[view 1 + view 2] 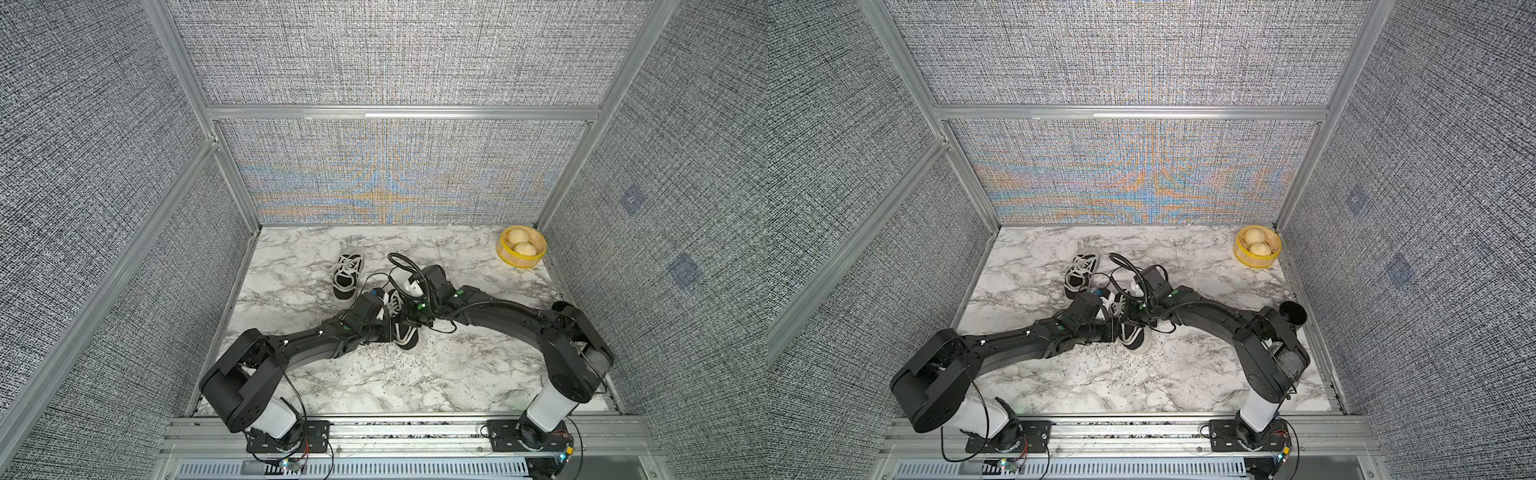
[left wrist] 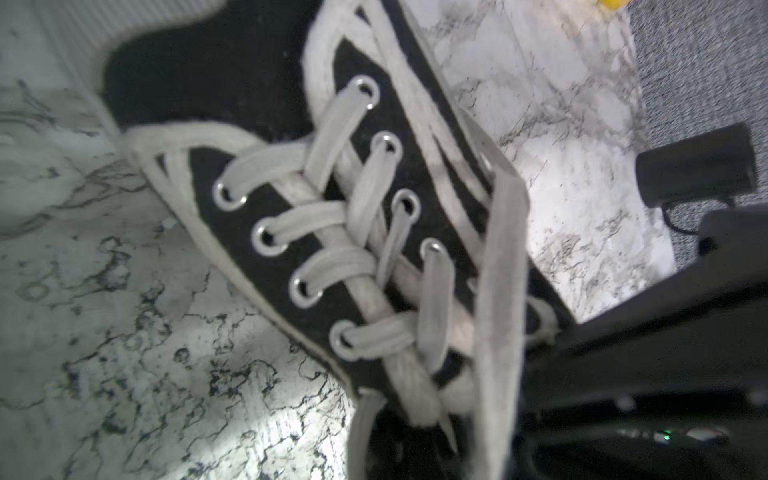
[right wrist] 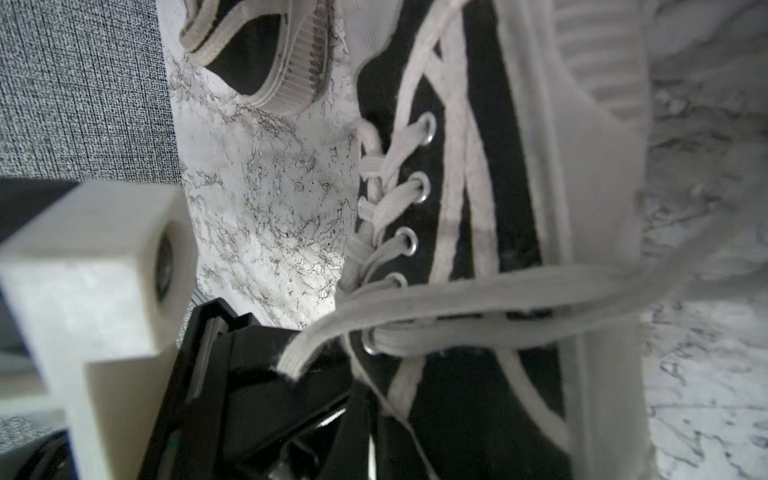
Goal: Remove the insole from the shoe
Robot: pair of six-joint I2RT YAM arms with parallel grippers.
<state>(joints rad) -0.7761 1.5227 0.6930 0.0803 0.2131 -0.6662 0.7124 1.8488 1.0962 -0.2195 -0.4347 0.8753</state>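
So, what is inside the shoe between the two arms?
Nothing of its inside shows. The wrist views show only the shoe's black upper and white laces; in both top views the left arm and right arm cover its opening, so the insole cannot be seen.

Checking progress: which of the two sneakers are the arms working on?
The nearer sneaker, where the left arm and right arm meet; the farther sneaker lies beyond them.
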